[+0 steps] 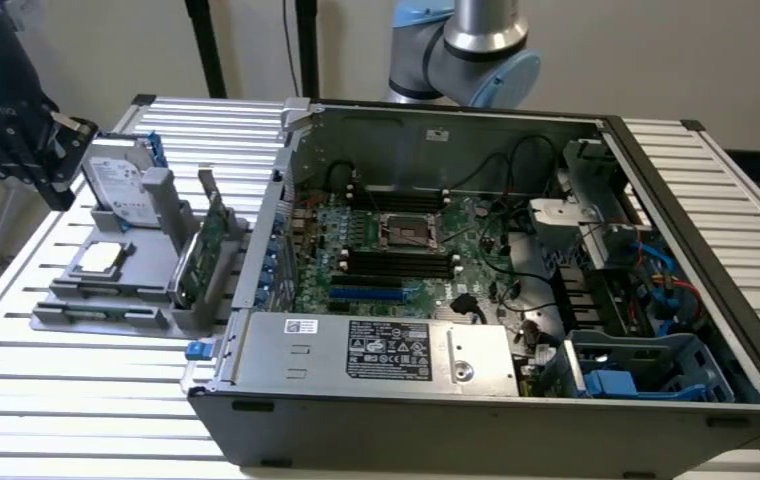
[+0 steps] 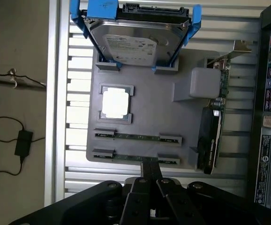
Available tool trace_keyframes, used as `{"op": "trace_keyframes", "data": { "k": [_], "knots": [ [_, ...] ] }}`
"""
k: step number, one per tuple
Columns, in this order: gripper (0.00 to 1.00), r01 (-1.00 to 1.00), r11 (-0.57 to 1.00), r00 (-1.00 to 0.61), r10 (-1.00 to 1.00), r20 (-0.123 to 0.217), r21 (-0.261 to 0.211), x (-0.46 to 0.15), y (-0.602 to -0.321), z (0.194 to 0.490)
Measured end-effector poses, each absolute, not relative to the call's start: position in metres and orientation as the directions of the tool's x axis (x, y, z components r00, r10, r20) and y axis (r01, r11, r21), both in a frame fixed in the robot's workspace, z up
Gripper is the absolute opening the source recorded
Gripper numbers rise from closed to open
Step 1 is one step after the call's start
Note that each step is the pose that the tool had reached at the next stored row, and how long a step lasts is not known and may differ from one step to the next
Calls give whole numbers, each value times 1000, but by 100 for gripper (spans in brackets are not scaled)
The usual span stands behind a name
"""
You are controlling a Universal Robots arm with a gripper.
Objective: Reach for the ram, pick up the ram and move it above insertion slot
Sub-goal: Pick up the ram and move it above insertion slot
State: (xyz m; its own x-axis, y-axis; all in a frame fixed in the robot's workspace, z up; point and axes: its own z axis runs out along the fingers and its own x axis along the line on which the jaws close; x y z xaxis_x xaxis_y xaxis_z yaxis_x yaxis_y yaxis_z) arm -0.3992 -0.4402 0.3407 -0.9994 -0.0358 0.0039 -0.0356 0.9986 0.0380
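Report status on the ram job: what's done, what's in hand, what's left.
Done: nothing yet; the ram and a second stick lie seated in the grey holder. In hand: the reach; the gripper hangs over the holder's edge, in line with the ram. Left: the pickup and the carry to the memory slots on the motherboard.

On my feed I see the open computer case [image 1: 487, 420] sitting on the slatted metal table [image 1: 73, 400], its motherboard [image 1: 340, 290] exposed. Just beside it, on the exterior view's left, a grey holder tray [image 2: 173, 122] carries a hard drive [image 2: 138, 44] in blue tabs, a square processor chip [image 2: 115, 103] and an upright green expansion card [image 2: 210, 140].
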Motion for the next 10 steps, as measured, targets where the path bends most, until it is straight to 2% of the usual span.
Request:
{"op": "trace_keyframes", "data": {
  "k": [5, 10],
  "knots": [
    [11, -36, 999, -999, -36, 4, 38, -399, -440, 341],
    [11, -119, 992, -993, -119, 3, 38, -399, -440, 341]
  ]
}}
